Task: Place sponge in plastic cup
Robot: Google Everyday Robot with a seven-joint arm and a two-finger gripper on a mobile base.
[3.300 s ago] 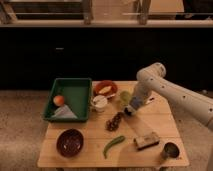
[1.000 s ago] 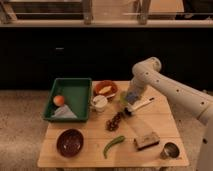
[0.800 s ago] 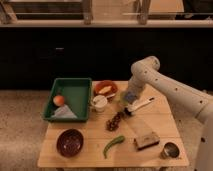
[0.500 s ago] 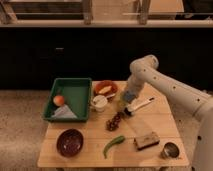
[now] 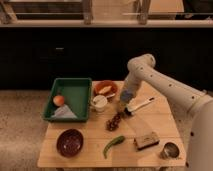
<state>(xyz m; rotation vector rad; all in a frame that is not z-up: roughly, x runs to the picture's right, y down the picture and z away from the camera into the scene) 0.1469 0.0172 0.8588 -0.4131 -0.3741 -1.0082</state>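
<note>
My gripper (image 5: 124, 105) points down at the middle of the wooden table (image 5: 155, 122), just right of the white mug (image 5: 99, 103). The pale yellow-green plastic cup (image 5: 120, 99) is mostly hidden behind the gripper, and only a pale sliver shows at its left side. A flat blue-grey piece that looks like the sponge (image 5: 63, 112) lies at the front of the green tray (image 5: 80, 87), far left of the gripper. Whether the gripper holds anything is hidden.
An orange fruit (image 5: 59, 100) lies in the tray. An orange bowl (image 5: 106, 89), dark grapes (image 5: 115, 121), a white utensil (image 5: 140, 104), a green pepper (image 5: 114, 144), a dark bowl (image 5: 70, 141), a brown block (image 5: 146, 141) and a metal cup (image 5: 170, 150) are on the table.
The arm has shifted a little left and back, and the gripper now covers more of the cup. Nothing on the table has moved.
</note>
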